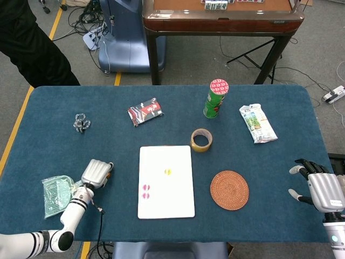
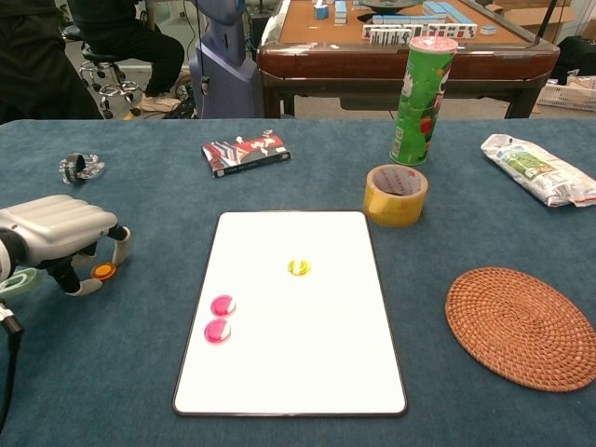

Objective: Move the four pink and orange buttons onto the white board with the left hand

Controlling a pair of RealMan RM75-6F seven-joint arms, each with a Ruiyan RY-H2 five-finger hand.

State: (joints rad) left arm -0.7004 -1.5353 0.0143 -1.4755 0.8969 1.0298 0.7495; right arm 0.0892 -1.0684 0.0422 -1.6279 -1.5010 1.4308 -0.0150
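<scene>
White board [image 2: 307,372] lies flat mid-table, two round pink buttons [image 2: 220,318] at its 8 o'clock, one yellow near centre. Left hand [image 2: 58,235], at the board's 9 o'clock, pinches a small orange button [image 2: 102,271]; right hand [image 1: 322,190] released, fingers apart

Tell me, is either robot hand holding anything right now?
The left hand pinches an orange button by its edges between fingertips. The right hand holds nothing.
</scene>
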